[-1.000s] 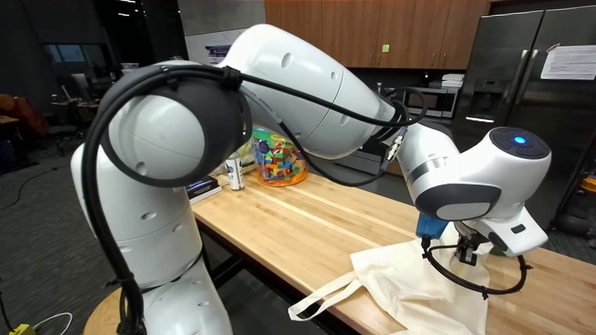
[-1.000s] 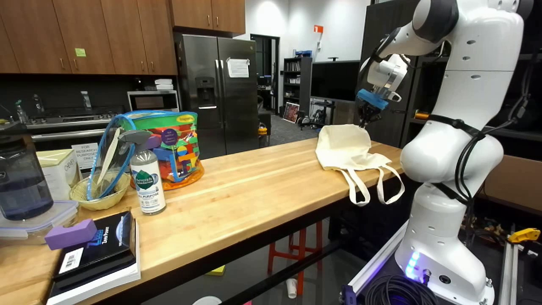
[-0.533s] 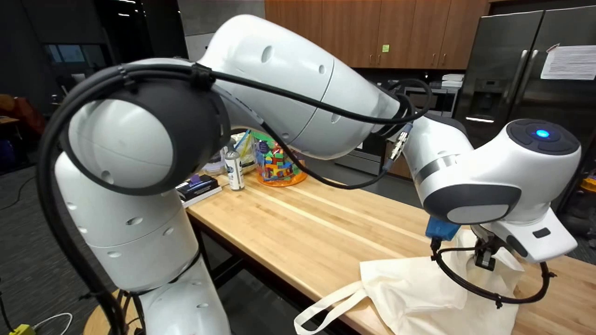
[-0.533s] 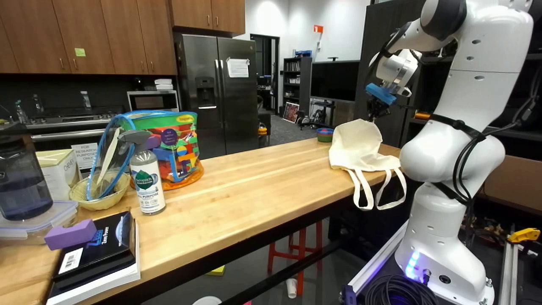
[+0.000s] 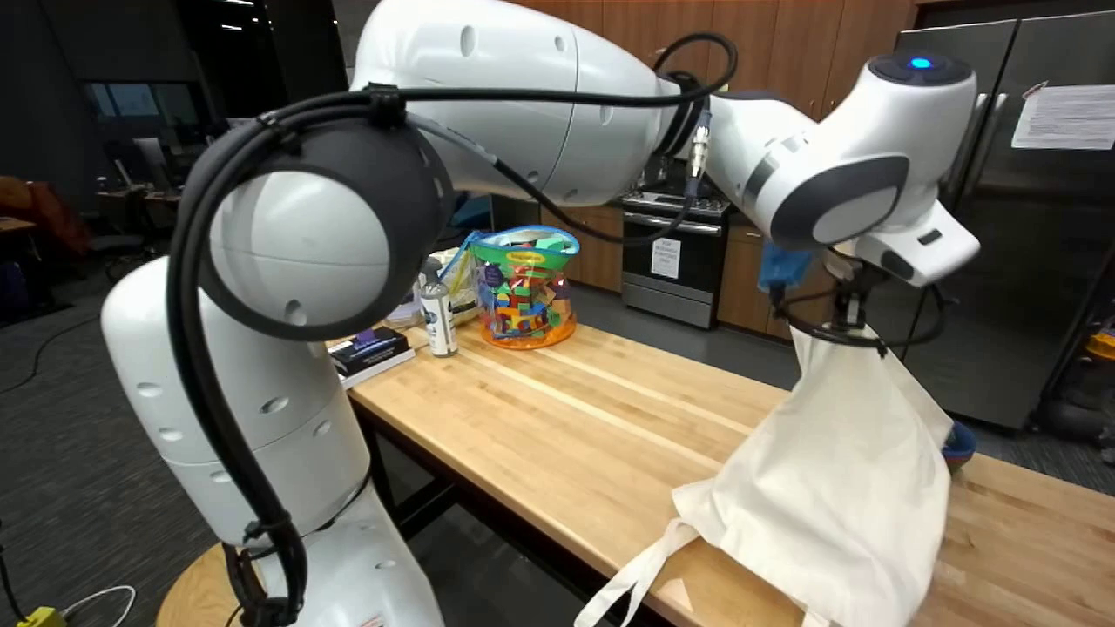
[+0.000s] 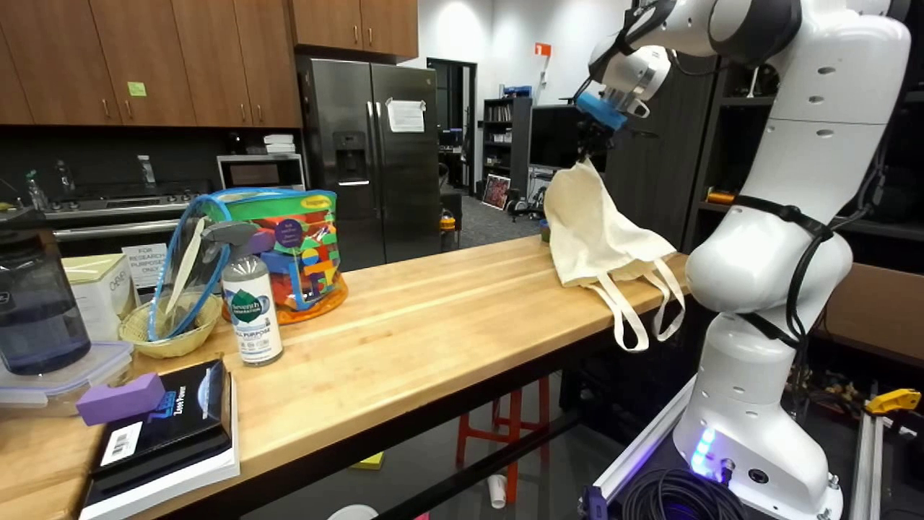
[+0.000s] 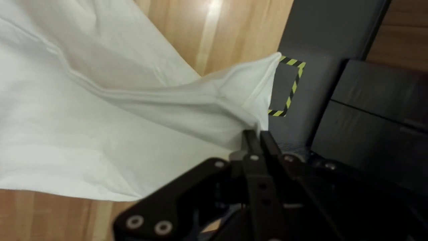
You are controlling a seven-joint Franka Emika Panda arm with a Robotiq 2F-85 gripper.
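1. Wrist view: claw point(image 7: 256, 133) closed, gripping a fold of the cloth bag point(image 7: 110, 144). From the claw, the cloth bag spreads to 9 and 10 o'clock; the wooden table point(image 7: 204, 33) shows at 11 o'clock, striped tape point(image 7: 294, 87) on the dark floor point(image 7: 321, 50) at 1 o'clock.

2. In an exterior view: cloth bag hangs from the claw by its upper end, lower part resting on the wooden table. Its handles point(image 5: 652, 557) trail to 8 o'clock, over the table's edge. A blue-and-red bowl point(image 5: 961, 442) sits at 2 o'clock, partly hidden by the cloth bag.

3. In an exterior view: spray bottle point(image 6: 250, 318) stands upright on the wooden table, well apart from the cloth bag, toward 9 o'clock. Clear sack of toy blocks point(image 6: 310, 253) just beside the bottle at 1 to 2 o'clock; woven basket point(image 6: 170, 348) around 9 o'clock. Claw at 12 o'clock over the cloth bag.
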